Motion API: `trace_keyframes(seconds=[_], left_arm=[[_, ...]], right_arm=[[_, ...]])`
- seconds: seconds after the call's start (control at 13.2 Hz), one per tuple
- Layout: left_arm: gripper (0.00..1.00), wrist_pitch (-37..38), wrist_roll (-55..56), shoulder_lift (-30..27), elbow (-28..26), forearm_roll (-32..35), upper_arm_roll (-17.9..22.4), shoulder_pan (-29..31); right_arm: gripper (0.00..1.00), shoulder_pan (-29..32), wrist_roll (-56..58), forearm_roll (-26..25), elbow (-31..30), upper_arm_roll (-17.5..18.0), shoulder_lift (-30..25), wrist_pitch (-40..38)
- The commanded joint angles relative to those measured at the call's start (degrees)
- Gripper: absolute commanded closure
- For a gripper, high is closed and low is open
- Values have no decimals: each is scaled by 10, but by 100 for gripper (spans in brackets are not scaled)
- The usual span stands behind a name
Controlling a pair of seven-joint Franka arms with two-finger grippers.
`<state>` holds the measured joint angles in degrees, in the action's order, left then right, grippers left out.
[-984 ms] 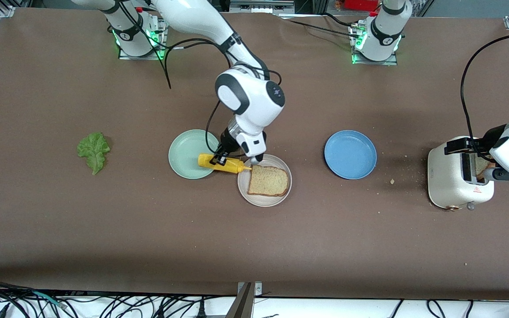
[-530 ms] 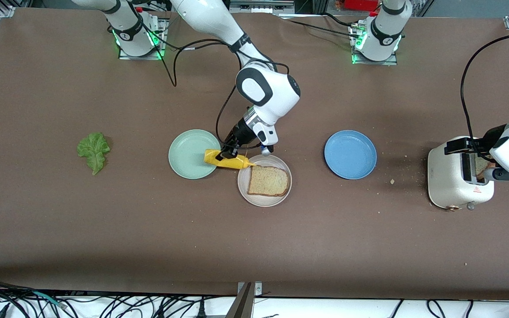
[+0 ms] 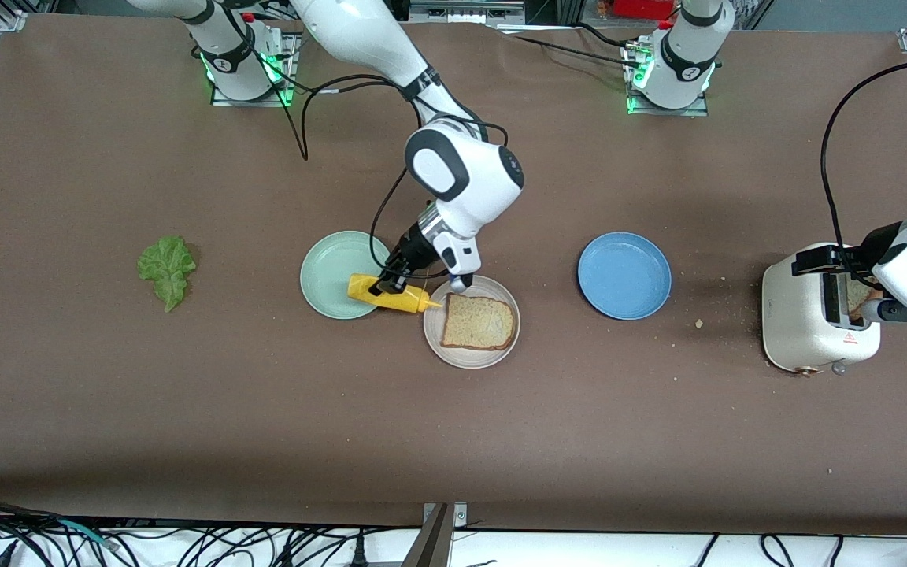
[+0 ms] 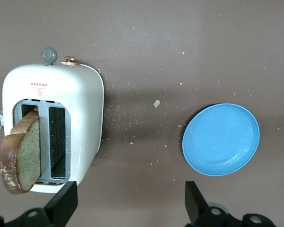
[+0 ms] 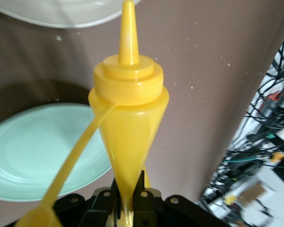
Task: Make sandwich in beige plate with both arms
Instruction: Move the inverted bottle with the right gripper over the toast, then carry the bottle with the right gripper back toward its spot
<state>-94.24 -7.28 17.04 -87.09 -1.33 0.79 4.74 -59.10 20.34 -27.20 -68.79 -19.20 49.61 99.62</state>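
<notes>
One slice of speckled brown bread [image 3: 479, 322] lies on the beige plate [image 3: 472, 364]. My right gripper [image 3: 385, 283] is shut on a yellow squeeze bottle [image 3: 388, 296], held sideways over the mint green plate's edge with its nozzle at the beige plate's rim. In the right wrist view the fingers [image 5: 150, 187] pinch the bottle [image 5: 128, 123] near its base, and its cap [image 5: 35, 220] dangles on a strap. A second bread slice [image 4: 21, 156] sticks out of the white toaster [image 4: 80, 109]. My left gripper [image 4: 128, 208] hangs open beside the toaster [image 3: 812, 319]. A green lettuce leaf [image 3: 166, 270] lies toward the right arm's end.
A mint green plate [image 3: 327, 276] sits beside the beige plate. A blue plate [image 3: 624, 275] lies between the beige plate and the toaster. Crumbs are scattered on the brown table around the toaster. Cables run along the table's front edge.
The right arm shifted the yellow bottle only slightly, keeping it over the mint green plate's edge. The left arm has not moved.
</notes>
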Motion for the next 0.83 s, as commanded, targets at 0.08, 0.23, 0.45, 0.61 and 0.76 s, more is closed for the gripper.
trace_keyframes(seconds=[0.08,0.23,0.45,0.61,0.76], left_arm=[[0,5,5,-11,-5,19,-5,4],[0,5,5,-11,-5,19,-5,4],[0,5,5,-11,-5,19,-5,4],[0,5,5,-11,-5,19,-5,4],[0,5,5,-13,-5,19,-5,4]], right_arm=[[100,87,92,119,-7,7,-85,-33],[100,150,150,195,-28,7,-128,-31],[100,232,252,297,-70,7,-179,-26],[100,281,331,366,-111,7,-209,-11],[100,333,434,469,-156,3,-229,-3]])
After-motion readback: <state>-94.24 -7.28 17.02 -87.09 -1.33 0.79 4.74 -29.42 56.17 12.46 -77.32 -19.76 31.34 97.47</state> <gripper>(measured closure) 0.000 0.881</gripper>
